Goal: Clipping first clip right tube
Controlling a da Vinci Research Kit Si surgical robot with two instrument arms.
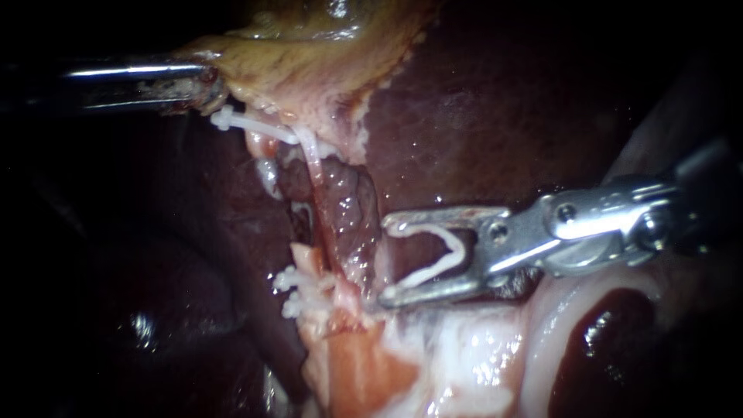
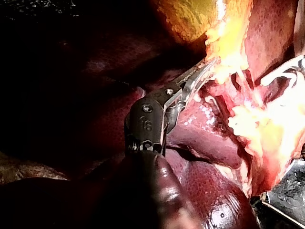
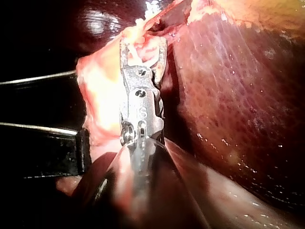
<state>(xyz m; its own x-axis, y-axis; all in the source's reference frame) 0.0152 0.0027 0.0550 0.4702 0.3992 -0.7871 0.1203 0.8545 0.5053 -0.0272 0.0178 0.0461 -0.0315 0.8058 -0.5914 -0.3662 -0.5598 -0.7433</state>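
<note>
My right instrument (image 1: pixel 387 262) comes in from the right with its jaws open, and an open white clip (image 1: pixel 433 255) sits between them. The jaw tips stand right of a thin pink tube (image 1: pixel 352 209), not around it. Left of that is a cut tube (image 1: pixel 316 186), with a white clip (image 1: pixel 240 124) on its upper stump and white clips (image 1: pixel 298 290) on its lower stump. My left instrument (image 1: pixel 210 83) is shut on the yellowish gallbladder (image 1: pixel 309 70) at the upper left. In the right wrist view the jaws (image 3: pixel 143 47) point into pale tissue.
Dark red liver (image 1: pixel 480 116) fills the upper right, behind the jaws. Pale, glistening fatty tissue (image 1: pixel 464 348) lies under the right instrument. In the left wrist view the left instrument (image 2: pixel 202 69) reaches into bright yellow tissue, and the loaded clip (image 2: pixel 281 74) shows beyond it.
</note>
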